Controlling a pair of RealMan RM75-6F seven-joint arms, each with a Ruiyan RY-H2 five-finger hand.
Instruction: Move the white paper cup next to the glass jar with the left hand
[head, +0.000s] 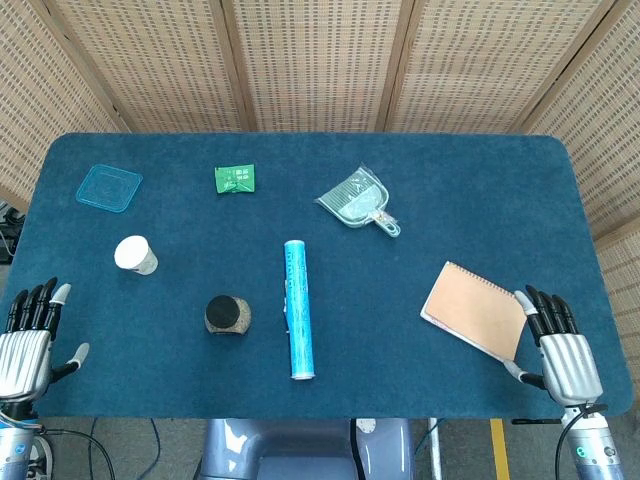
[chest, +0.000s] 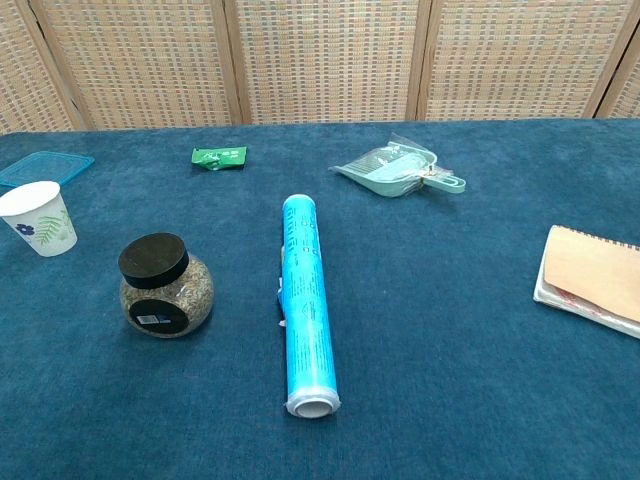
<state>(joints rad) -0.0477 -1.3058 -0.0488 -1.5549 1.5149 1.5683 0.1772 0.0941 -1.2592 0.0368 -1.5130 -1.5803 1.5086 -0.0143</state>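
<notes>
Head view: blue cloth table (head: 400, 200), wicker screens (head: 320, 60) behind; left hand (head: 28, 340) empty, fingers spread, white paper cup (head: 134, 255) ahead-right, glass jar (head: 228, 315) further right.

Bright, even light — soft, faint shadows

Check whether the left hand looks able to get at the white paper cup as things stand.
Probably yes. The left hand hovers open at the table's near left edge, and the white paper cup stands upright ahead of it with only bare cloth between. The glass jar sits off to the side, clear of that path.
</notes>
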